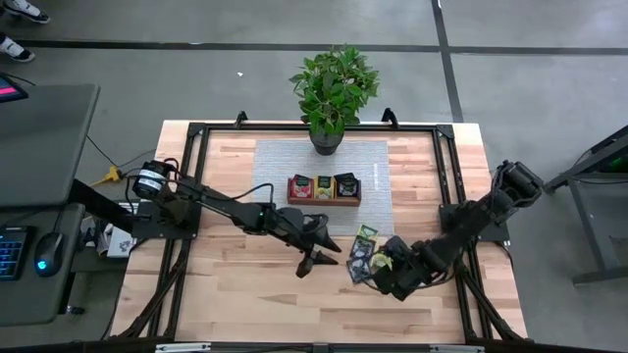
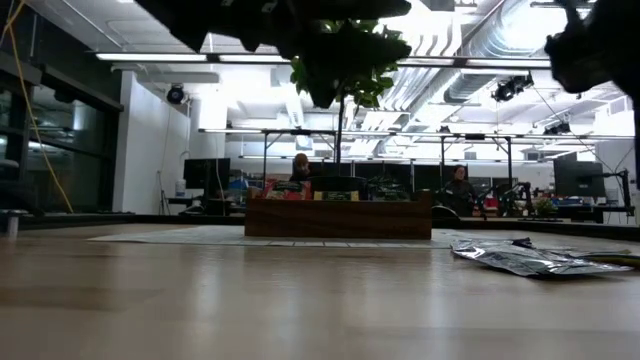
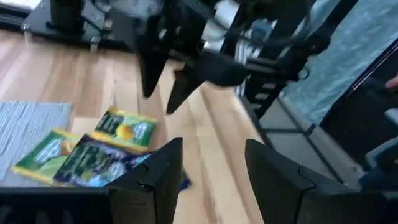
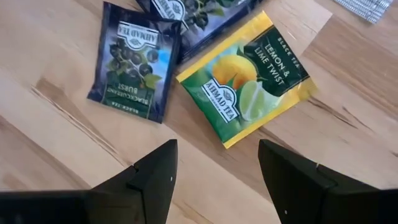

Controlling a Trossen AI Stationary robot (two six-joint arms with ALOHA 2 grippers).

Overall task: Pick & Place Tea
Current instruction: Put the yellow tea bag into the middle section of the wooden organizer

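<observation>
Your right gripper (image 4: 214,165) hangs with jaws wide and empty above the loose tea sachets (image 1: 365,253), which lie flat on the wooden surface (image 1: 245,294) just off the grey mat's (image 1: 275,162) near right corner. A yellow-green lemon sachet (image 4: 249,74) lies beside a dark blackcurrant sachet (image 4: 134,62) there. Your left gripper (image 1: 312,260) sits near the pile, jaws parted and holding nothing. More sachets stand in the wooden tray (image 1: 324,200) on the mat, before the potted plant (image 1: 332,93).
</observation>
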